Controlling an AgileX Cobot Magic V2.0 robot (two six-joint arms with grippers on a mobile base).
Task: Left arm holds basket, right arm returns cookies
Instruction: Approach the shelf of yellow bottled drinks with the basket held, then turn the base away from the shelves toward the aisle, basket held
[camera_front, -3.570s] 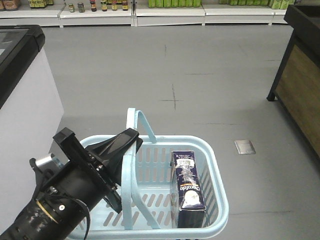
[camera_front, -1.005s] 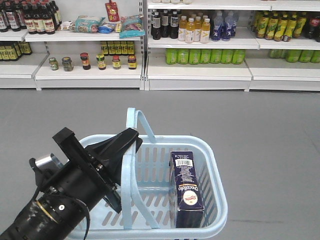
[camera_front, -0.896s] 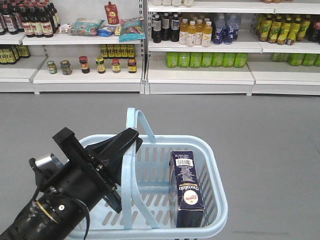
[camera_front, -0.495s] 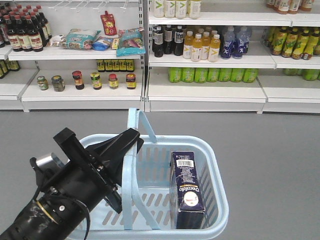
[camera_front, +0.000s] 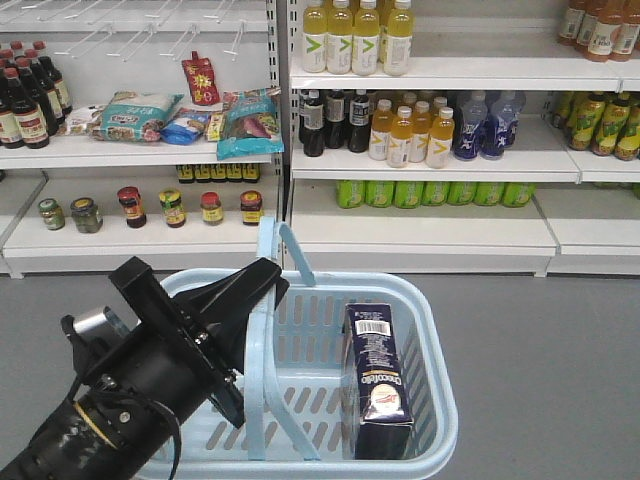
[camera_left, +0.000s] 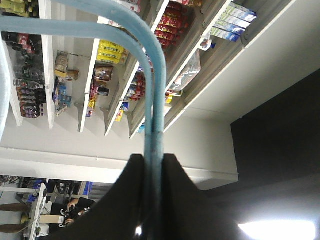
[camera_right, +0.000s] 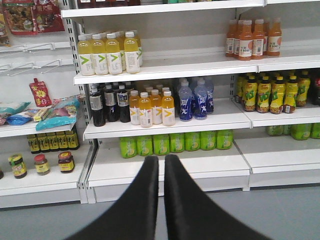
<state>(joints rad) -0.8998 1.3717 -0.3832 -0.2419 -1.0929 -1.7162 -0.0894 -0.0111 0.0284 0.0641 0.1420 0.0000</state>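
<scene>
Shelves (camera_front: 420, 235) nearer, left claw (camera_left: 154, 159) clamping basket handles (camera_front: 256, 390), cookies (camera_front: 378, 380) inside

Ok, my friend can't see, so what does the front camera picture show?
A light blue shopping basket fills the bottom of the picture, a dark navy cookie box standing inside near its right wall. The black left arm reaches in from the lower left, its gripper clamped on the basket's handle. Behind are store shelves of drinks, jars and snack packets.
</scene>
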